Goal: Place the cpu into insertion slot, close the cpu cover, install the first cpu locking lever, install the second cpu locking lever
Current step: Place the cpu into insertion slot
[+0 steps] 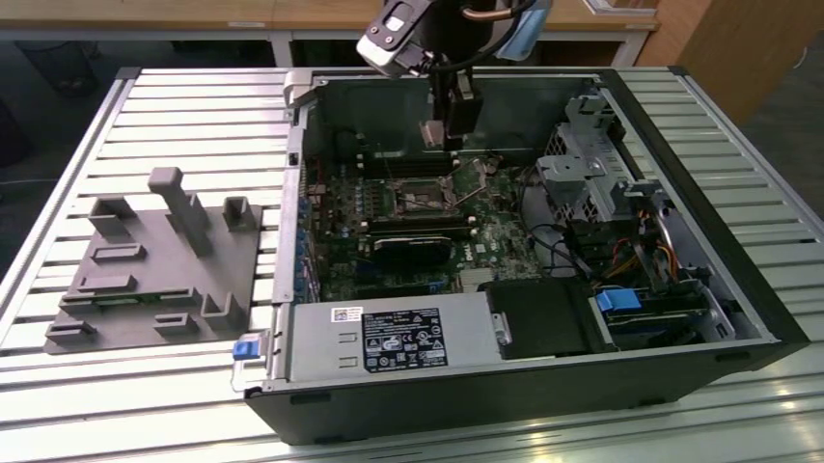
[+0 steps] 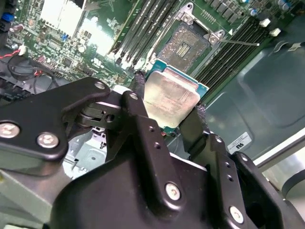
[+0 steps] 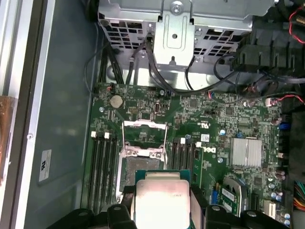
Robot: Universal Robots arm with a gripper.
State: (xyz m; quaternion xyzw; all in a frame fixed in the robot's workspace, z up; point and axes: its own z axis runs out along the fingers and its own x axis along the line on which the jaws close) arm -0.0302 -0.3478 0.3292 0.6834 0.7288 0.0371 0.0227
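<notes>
Second wrist view shows the end effector (image 2: 169,98) clenched on the cpu (image 2: 171,94) by opposite edges, probably so its underside faces the open insertion slot (image 2: 185,45) unobstructed.

The insertion slot (image 3: 140,162) lies open from above, hemmed by memory slots (image 3: 102,167) and the raised cpu cover (image 3: 144,124).

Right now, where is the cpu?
In the second wrist view the cpu is clamped in the claw, hanging over the motherboard close beside the open insertion slot.
</notes>
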